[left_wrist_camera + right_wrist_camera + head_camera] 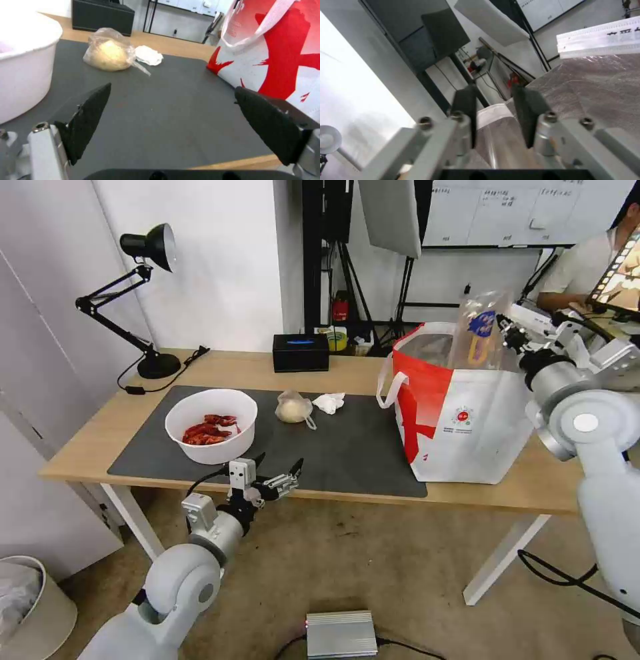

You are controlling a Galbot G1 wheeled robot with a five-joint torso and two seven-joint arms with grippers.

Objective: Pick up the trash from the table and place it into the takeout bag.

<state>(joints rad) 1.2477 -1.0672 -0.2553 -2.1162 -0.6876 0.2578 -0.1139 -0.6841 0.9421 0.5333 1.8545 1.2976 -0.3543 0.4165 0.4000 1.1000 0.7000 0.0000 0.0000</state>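
Plastic wrapper (481, 330) hangs over the takeout bag (467, 413), pinched by the right gripper (505, 328); release needed. Left gripper (277, 468) gapes empty, bowl (211, 425) at ten o'clock.

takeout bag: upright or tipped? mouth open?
Upright and open. The takeout bag stands on its base on the table; the head view shows silver lining through its mouth, with the right tool above.

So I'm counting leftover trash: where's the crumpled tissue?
In the head view the crumpled tissue lies on the grey mat, between the beige-filled bag and the takeout bag.
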